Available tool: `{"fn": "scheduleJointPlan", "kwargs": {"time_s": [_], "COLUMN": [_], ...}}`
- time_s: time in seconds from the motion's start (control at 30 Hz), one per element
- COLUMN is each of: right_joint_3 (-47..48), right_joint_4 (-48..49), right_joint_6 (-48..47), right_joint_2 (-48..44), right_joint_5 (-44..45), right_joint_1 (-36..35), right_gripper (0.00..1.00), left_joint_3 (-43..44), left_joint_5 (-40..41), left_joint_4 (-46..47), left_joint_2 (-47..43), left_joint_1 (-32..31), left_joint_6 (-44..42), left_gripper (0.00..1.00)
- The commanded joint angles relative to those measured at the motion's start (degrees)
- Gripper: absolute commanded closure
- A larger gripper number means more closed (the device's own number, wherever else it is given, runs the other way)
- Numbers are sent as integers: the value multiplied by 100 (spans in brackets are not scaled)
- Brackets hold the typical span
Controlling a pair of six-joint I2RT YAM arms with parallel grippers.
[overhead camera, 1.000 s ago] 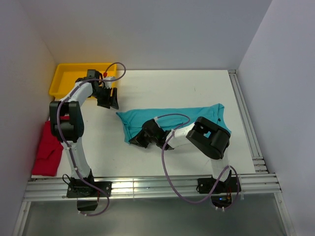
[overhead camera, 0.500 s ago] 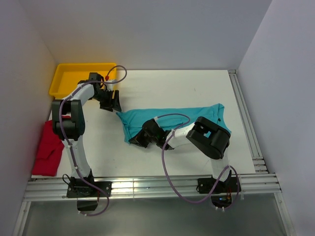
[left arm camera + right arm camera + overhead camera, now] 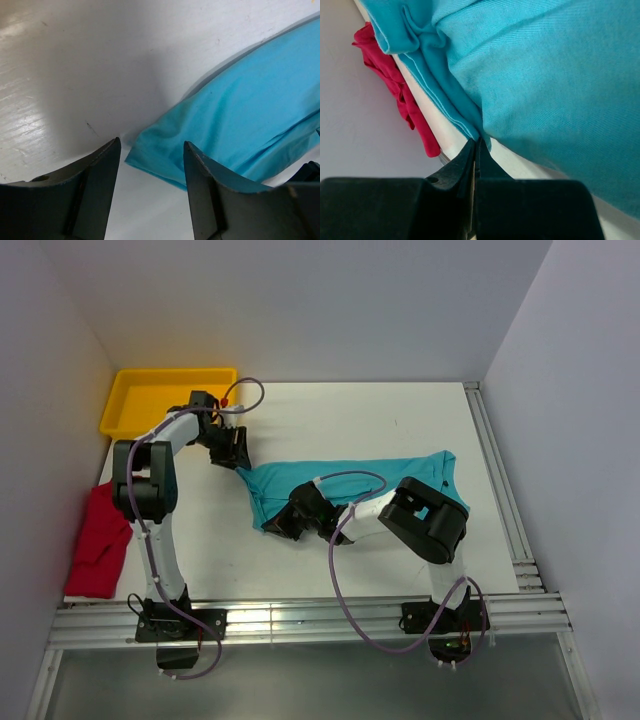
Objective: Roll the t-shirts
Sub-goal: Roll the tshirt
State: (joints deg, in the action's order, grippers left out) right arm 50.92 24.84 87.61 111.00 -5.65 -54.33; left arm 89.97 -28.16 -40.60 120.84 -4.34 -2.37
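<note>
The teal t-shirt (image 3: 390,478) lies folded in a long strip across the table's middle. My left gripper (image 3: 232,451) hovers at its far left corner, open. In the left wrist view that corner (image 3: 150,150) sits between the fingertips (image 3: 111,152), untouched, below my left gripper (image 3: 152,155). My right gripper (image 3: 283,521) is at the strip's near left end, shut on the teal t-shirt's doubled hem (image 3: 445,102), pinched at the tips of my right gripper (image 3: 476,142). The red t-shirt (image 3: 98,545) lies crumpled at the table's left edge and also shows as red cloth (image 3: 400,95) in the right wrist view.
A yellow tray (image 3: 160,398) stands at the back left corner, just behind the left arm. Metal rails run along the near edge (image 3: 300,618) and the right edge (image 3: 500,490). Walls close in on the left, back and right.
My left gripper has moved from the tray's near edge to the right and closer, down to the teal t-shirt's corner. The right arm and the teal t-shirt have not moved.
</note>
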Motion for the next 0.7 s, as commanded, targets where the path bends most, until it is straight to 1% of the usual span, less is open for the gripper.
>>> {"fn": "scheduleJointPlan", "kwargs": {"time_s": [0.0, 0.07, 0.1, 0.17, 0.2, 0.27, 0.3, 0.47, 0.67], "right_joint_3": [-29, -29, -20, -3, -3, -3, 6, 15, -3], "right_joint_4": [65, 65, 47, 30, 30, 30, 12, 12, 56], "right_joint_6": [19, 19, 10, 1, 1, 1, -7, -25, -43], "right_joint_2": [-114, -114, -122, -123, -123, -131, -131, -157, -184], "right_joint_5": [64, 55, 55, 64, 64, 82, 82, 117, 143], "right_joint_1": [62, 71, 80, 80, 71, 80, 80, 80, 71], "right_gripper": [100, 100, 100, 100, 100, 100, 100, 100, 100], "left_joint_3": [20, 46, 73, 108, 169, 257, 353, 731, 1328], "left_joint_5": [13, 13, 13, 56, 74, 118, 144, 372, 785], "left_joint_4": [131, 105, 96, 61, 35, -61, -88, -334, -712], "left_joint_2": [28, 28, 28, 10, 1, -7, -7, 89, 326], "left_joint_1": [-41, -50, -67, -76, -102, -128, -163, -322, -506], "left_joint_6": [70, 70, 61, 53, 44, 26, 26, -9, 18], "left_gripper": [42, 46, 51, 58, 66, 71, 77, 85, 88]}}
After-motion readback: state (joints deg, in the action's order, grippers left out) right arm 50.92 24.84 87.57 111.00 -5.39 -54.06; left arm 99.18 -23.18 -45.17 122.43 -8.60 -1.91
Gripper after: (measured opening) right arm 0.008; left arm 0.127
